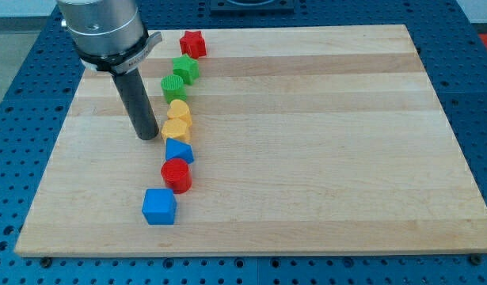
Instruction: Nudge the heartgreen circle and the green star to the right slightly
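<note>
A: How is the arm posed?

B: The rod is held upright, hung from a grey housing at the view's top left, and my tip (pixel 148 136) is set down on the wooden board (pixel 322 142). No jaws are fitted, so nothing can be opened, closed or gripped.

A: Where are the task's blocks found from the tip?

B: The green circle (pixel 173 86) is seen up and to the view's right of the tip, near the rod's shaft but apart from it. The green star (pixel 186 68) is placed just beyond the circle, further toward the view's top.

A: And the rest?

B: A red star (pixel 192 43) is found above those. A yellow heart (pixel 179 111) and a second yellow block (pixel 176 129) are seen just to the tip's right. Below and right, a blue triangle (pixel 178 150), a red cylinder (pixel 177 175) and a blue cube (pixel 159 207) are lined up.
</note>
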### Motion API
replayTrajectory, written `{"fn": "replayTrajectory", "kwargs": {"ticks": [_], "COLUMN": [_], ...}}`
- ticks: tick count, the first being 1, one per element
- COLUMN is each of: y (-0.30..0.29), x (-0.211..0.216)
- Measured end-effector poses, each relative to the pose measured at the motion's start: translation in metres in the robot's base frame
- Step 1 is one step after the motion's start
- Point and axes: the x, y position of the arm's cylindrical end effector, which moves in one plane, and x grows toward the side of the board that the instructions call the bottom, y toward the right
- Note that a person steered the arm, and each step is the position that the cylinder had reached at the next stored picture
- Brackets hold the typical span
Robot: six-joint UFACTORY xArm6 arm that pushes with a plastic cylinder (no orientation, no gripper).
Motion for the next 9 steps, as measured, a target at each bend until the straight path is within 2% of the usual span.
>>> {"fn": "replayTrajectory", "kwargs": {"ticks": [3,4,5,8,9], "y": [0.006,0.002,-0.003,0.001,0.011], "x": [-0.006,-0.052,-0.076,-0.114,-0.103]}}
